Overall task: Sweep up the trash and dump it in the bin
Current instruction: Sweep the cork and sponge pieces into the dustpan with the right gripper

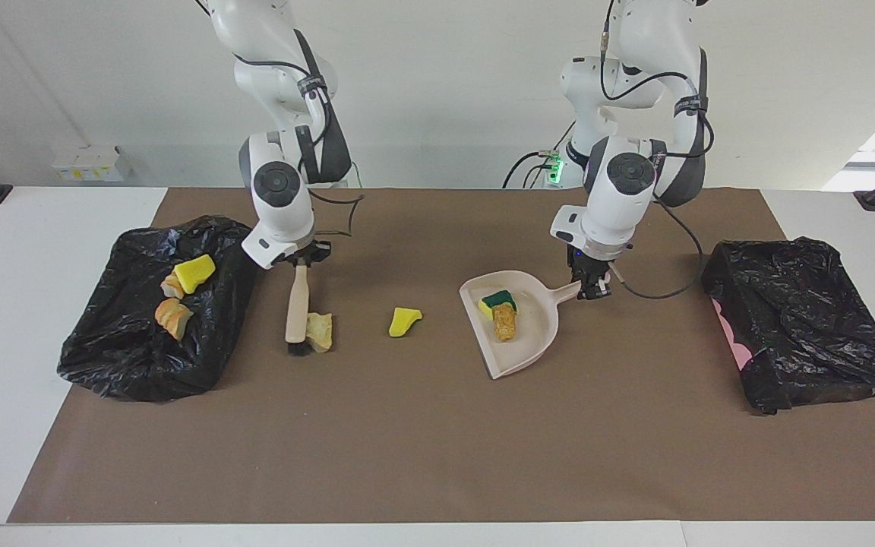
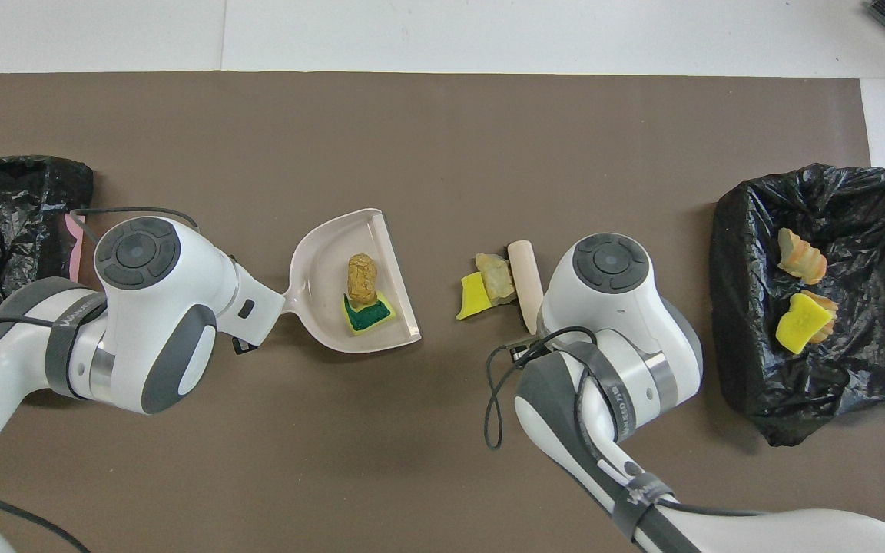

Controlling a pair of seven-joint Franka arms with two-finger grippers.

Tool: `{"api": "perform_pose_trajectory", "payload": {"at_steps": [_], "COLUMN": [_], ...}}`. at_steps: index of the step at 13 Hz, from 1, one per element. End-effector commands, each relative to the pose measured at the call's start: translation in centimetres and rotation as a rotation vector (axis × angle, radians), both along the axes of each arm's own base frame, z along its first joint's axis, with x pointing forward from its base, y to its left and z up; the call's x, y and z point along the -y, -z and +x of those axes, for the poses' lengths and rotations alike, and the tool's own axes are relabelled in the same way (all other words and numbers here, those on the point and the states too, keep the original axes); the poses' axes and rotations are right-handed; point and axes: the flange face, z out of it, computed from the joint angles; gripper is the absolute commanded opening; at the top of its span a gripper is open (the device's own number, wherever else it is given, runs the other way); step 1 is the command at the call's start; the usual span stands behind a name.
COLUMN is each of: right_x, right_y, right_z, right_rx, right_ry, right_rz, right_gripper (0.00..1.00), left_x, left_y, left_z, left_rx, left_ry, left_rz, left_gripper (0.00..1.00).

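My right gripper [image 1: 299, 260] is shut on the beige handle of a brush [image 1: 297, 304] whose bristles rest on the mat. A pale beige chunk [image 1: 320, 332] touches the bristles, and a bright yellow chunk [image 1: 405, 321] lies between brush and dustpan. My left gripper [image 1: 593, 287] is shut on the handle of the beige dustpan [image 1: 536, 327], which lies flat and holds a yellow-green chunk [image 1: 497, 302] and an orange-brown chunk [image 1: 504, 323]. The black-lined bin [image 1: 126, 357] at the right arm's end holds a yellow chunk [image 1: 194, 273] and two orange chunks [image 1: 172, 317]. In the overhead view both wrists hide the grippers.
A second black bag [image 1: 802, 319] with a pink edge lies at the left arm's end of the table. A brown mat [image 1: 437, 441] covers the table's middle. A loose black cable hangs by each wrist.
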Motion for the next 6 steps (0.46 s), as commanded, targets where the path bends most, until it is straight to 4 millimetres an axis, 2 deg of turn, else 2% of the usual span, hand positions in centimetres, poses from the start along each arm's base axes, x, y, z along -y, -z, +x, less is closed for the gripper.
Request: {"api": "perform_pose_trajectory", "payload": {"at_steps": [1,2,6], "right_x": [-6.2,-8.3,-13.1], "right_y": [-0.9,-0.8,-1.0], "right_z": [-0.1,-0.4,-1.7], "right_rx": [-0.011,-0.020,-0.047], "right_ry": [0.037,0.055,0.170], "right_rz": [0.078,0.091,0.213], "right_gripper": [0.00,0.00,0.00], "left_x": [-0.9,-0.9,-1.6], "left_y": [0.0,0.0,0.0], "left_z": [-1.2,-1.3,-1.3], "left_rx": [0.017,0.016,0.014], "left_ry": [-0.012,-0.012,-0.024], "left_rz": [0.014,0.015,0.016], "left_gripper": [0.00,0.00,0.00]}}
